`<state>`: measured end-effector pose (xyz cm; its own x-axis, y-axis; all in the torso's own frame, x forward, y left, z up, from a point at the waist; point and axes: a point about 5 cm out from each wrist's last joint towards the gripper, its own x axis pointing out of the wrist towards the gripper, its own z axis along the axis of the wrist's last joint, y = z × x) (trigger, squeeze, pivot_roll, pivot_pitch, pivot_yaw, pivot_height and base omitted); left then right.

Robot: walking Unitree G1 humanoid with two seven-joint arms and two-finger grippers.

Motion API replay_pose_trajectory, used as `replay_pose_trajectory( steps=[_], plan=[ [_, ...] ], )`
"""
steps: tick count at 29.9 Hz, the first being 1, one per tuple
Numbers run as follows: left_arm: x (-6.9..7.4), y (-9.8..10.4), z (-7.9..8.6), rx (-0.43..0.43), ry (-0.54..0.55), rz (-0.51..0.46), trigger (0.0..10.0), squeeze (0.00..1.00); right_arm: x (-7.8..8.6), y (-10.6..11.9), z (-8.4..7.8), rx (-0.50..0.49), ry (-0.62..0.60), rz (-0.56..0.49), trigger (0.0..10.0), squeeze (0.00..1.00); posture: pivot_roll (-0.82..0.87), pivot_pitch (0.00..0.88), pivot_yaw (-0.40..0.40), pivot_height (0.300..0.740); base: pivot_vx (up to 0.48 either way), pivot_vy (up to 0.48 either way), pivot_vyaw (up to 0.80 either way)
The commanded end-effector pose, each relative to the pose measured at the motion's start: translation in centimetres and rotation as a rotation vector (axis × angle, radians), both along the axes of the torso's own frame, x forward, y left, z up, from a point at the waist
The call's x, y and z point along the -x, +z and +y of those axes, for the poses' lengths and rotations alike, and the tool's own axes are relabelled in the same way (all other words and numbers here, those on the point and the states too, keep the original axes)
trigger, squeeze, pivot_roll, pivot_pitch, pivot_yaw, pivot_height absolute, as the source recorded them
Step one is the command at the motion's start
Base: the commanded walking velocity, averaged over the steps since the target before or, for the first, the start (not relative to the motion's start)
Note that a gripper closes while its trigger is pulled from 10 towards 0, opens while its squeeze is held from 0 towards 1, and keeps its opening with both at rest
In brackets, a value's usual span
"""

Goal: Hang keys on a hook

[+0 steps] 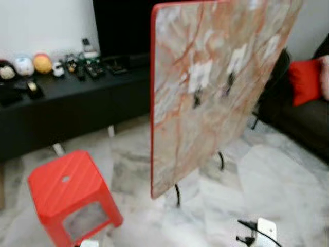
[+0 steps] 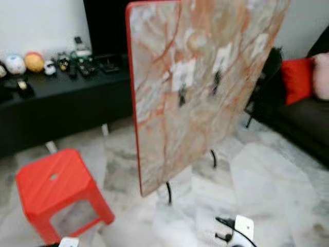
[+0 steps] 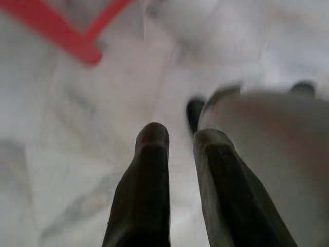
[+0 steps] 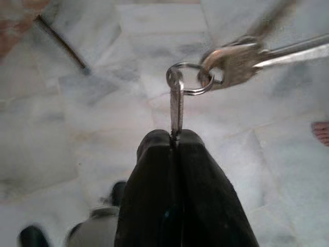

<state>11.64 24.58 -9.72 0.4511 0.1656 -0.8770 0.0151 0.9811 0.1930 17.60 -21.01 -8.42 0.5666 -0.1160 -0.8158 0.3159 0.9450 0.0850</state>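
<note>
Right wrist view: right pincer (image 4: 175, 138) clamped on keys (image 4: 226, 62) over marble floor (image 4: 61, 134); left pincer (image 3: 177, 138) slightly apart.

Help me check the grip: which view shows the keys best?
The right wrist view: the keys hang on their ring, pinched by the shut right gripper. The eye views show the board's hooks, not the keys' detail.
</note>
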Motion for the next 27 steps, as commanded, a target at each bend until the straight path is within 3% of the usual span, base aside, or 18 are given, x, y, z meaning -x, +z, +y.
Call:
replay_pose_trajectory(
  steps=[1,4,15,27],
  plan=[
    [0.52,-0.23,-0.17,0.003,0.004,0.026,10.0,0.0,-0.17,0.16,-0.37,0.007,-0.001,-0.01,10.0,0.0,0.07,0.0,-0.057,0.73,0.247,-0.27,0.0],
    [0.53,-0.23,-0.11,0.003,0.01,0.027,10.0,0.0,-0.27,0.2,-0.35,0.019,0.024,-0.008,10.0,0.0,0.07,0.0,-0.056,0.73,0.261,-0.264,0.0],
    [0.51,-0.21,-0.03,0.007,0.016,0.029,10.0,0.0,-0.53,0.33,-0.24,0.017,0.043,-0.022,10.0,0.0,0.08,0.0,-0.055,0.73,0.348,0.0,0.8],
    [0.37,-0.17,-0.03,0.01,0.018,0.026,10.0,0.0,-0.57,0.33,-0.22,0.012,0.024,-0.02,10.0,0.0,0.07,0.0,-0.055,0.73,0.37,0.0,0.0]
  ],
)
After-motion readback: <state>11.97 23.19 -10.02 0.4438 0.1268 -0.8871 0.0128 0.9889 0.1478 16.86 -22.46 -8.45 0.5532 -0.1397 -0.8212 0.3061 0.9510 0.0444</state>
